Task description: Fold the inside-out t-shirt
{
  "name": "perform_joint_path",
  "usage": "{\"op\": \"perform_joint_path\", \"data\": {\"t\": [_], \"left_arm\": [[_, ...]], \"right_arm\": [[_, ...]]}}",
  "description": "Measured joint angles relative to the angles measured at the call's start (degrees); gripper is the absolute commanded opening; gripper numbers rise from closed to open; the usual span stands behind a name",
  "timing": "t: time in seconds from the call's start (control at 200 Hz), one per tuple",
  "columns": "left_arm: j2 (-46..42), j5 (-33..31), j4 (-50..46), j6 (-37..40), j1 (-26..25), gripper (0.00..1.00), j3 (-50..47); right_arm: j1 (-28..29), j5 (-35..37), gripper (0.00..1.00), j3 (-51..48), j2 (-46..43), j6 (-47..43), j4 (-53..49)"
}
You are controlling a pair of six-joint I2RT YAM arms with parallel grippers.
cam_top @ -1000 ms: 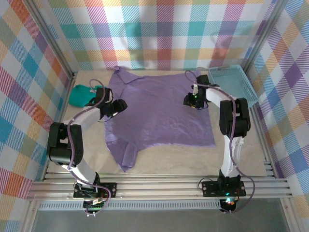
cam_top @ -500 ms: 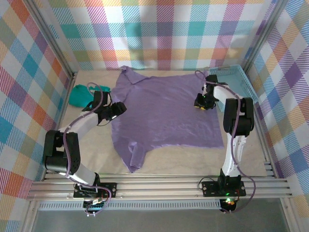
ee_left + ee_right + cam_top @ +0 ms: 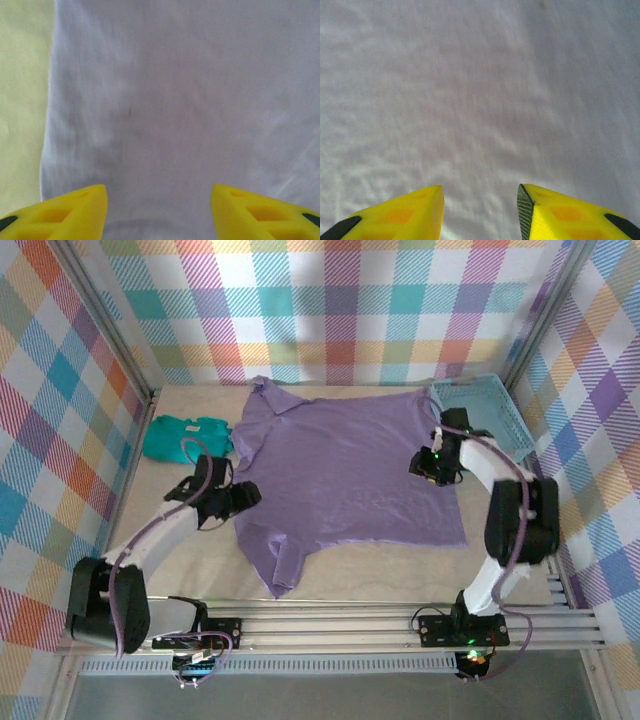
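Top external view, catalogue of the work surface.

1. The inside-out t-shirt (image 3: 345, 475), lavender: it is lying spread nearly flat across the middle of the table (image 3: 400, 575). One sleeve is trailing toward seven o'clock and another corner is peaking toward eleven o'clock. No fold is showing, so the stage is judged to be flattening and squaring before the first fold.

2. Left gripper (image 3: 243, 498): it is sitting at the shirt's nine o'clock edge. In the left wrist view its yellow fingers (image 3: 70, 210) are standing well apart over smooth cloth and pinching nothing. It is probably placed there to work that side edge.

3. Right gripper (image 3: 422, 465): it is sitting at the three o'clock edge, opposite its partner. In the right wrist view its jaws are parted more narrowly over rippled fabric, with nothing visibly held.

4. Teal folded garment (image 3: 180, 436): it is lying at ten o'clock, just beside the shirt. Whether the two are touching cannot be told.

5. Light blue basket (image 3: 485, 410): it is standing at two o'clock, close by the shirt's far corner.

6. Open room: bare table is running along the six o'clock side, with a thinner strip at twelve. Ten and two are looking crowded, so folds inward from nine and three are looking freest.
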Motion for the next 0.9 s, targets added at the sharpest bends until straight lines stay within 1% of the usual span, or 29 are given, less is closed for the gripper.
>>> {"op": "perform_joint_path", "data": {"t": [0.14, 0.175, 0.265, 0.335, 0.445, 0.51, 0.69, 0.855, 0.905], "left_arm": [[-6.67, -3.08, -6.32, -3.39, -11.34, 0.54, -4.59], [-8.11, -3.52, -7.69, -4.44, -13.27, 0.53, -6.01], [-10.8, -3.69, -11.5, -7.28, -16.26, 0.5, -9.27], [-11.47, -3.3, -14.49, -9.27, -18.73, 0.48, -10.29], [-12.74, -2.6, -17.46, -12.74, -25.22, 0.43, -10.4], [-13.92, -1.88, -18.29, -14.58, -28.0, 0.42, -10.71], [-14.05, -0.24, -18.16, -18.14, -32.17, 0.41, -12.83], [-10.27, 1.09, -14.99, -20.31, -35.17, 0.43, -13.31], [-8.79, 1.31, -13.42, -20.79, -35.74, 0.4, -13.31]], "right_arm": [[0.0, 1.49, 0.46, -11.19, -13.6, 2.27, -1.31], [0.0, 1.66, 0.46, -12.92, -15.76, 2.69, -2.12], [0.0, 1.62, 0.46, -15.02, -19.02, 3.82, -4.11], [0.0, 1.44, 0.45, -15.06, -19.39, 4.11, -4.46], [0.02, 0.81, 0.45, -15.06, -18.84, 4.33, -4.46], [0.02, 0.33, 0.45, -15.06, -18.18, 4.5, -4.37], [0.33, -0.39, 0.45, -15.06, -16.83, 4.79, -4.2], [0.33, -0.28, 0.45, -15.06, -16.83, 4.74, -4.24], [0.33, -0.11, 0.45, -15.06, -16.83, 4.72, -4.24]]}}
